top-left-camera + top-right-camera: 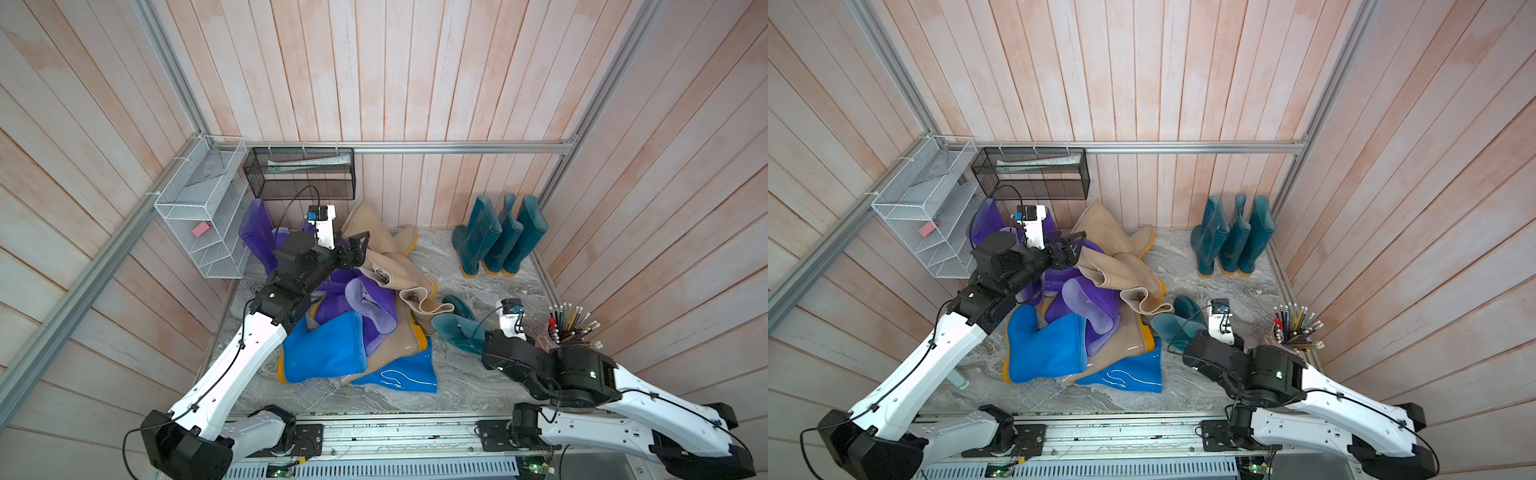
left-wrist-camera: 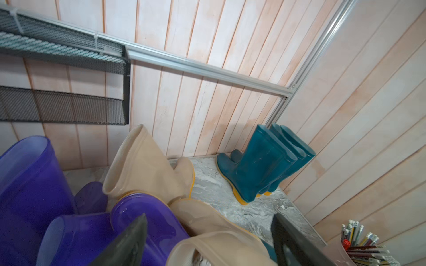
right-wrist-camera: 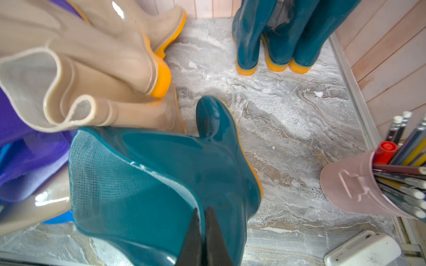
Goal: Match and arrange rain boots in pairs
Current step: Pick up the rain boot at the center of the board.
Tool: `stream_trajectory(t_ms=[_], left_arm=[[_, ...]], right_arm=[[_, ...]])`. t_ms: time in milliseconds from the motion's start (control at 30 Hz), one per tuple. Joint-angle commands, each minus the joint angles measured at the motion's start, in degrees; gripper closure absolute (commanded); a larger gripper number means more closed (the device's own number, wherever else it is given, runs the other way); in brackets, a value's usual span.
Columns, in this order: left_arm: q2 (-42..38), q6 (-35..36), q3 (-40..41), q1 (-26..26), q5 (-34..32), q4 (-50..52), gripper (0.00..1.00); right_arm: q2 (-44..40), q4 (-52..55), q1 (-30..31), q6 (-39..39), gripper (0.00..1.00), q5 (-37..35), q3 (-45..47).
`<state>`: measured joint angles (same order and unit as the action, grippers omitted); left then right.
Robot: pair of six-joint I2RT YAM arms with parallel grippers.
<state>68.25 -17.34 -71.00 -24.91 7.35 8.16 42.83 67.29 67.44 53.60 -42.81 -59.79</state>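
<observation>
Bare floor (image 1: 490, 286) between boot pile (image 1: 365, 307) and upright teal boots (image 1: 498, 237), pencil cup (image 1: 569, 328) alongside

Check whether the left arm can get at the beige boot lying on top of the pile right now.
Probably yes. The left gripper hangs open right at that beige boot, which lies uppermost with nothing covering it. The right gripper is off to the side, shut on the fallen teal boot.

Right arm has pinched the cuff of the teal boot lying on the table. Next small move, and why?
Likely a short lift straight up. The right gripper is shut on the cuff of the lying teal boot, which lies right beside the beige boots. Raising it first should free it before carrying it to the three standing teal boots by the far wall.
</observation>
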Motion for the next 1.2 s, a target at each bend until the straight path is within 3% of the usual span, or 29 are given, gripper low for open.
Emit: stream_trajectory(t_ms=[0, 200, 300, 433, 533, 967, 1167], left_arm=[[0.65, 1.5, -2.51, -0.71, 6.13, -0.71, 0.13], [2.62, 2.19, -4.23, -3.36, 15.61, -1.62, 0.11], [3.36, 1.7, -4.15, -4.61, 17.25, -2.1, 0.11], [3.48, 1.63, -4.27, -6.87, 14.84, -2.71, 0.11], [4.96, 2.32, -5.37, -8.5, 14.09, -2.63, 0.11], [10.5, 4.1, -11.32, -12.47, 9.21, -1.19, 0.11], [12.71, 5.91, -16.27, -12.71, 6.09, 1.87, 0.11]], right_arm=[[-1.67, -4.5, -4.94, -7.55, 1.0, -3.74, -1.54], [-2.05, -11.71, -13.28, -16.75, 1.0, -5.42, -2.8], [-2.19, -15.26, -15.66, -21.13, 1.0, -3.46, -4.71], [-2.48, -17.25, -15.81, -24.11, 1.0, -0.54, -7.23], [-0.92, -19.44, -15.72, -26.98, 1.0, 5.64, -8.49], [0.01, -12.59, -15.76, -30.61, 1.0, 8.8, -22.15], [3.9, -4.12, -15.75, -30.5, 1.0, 9.81, -27.21]])
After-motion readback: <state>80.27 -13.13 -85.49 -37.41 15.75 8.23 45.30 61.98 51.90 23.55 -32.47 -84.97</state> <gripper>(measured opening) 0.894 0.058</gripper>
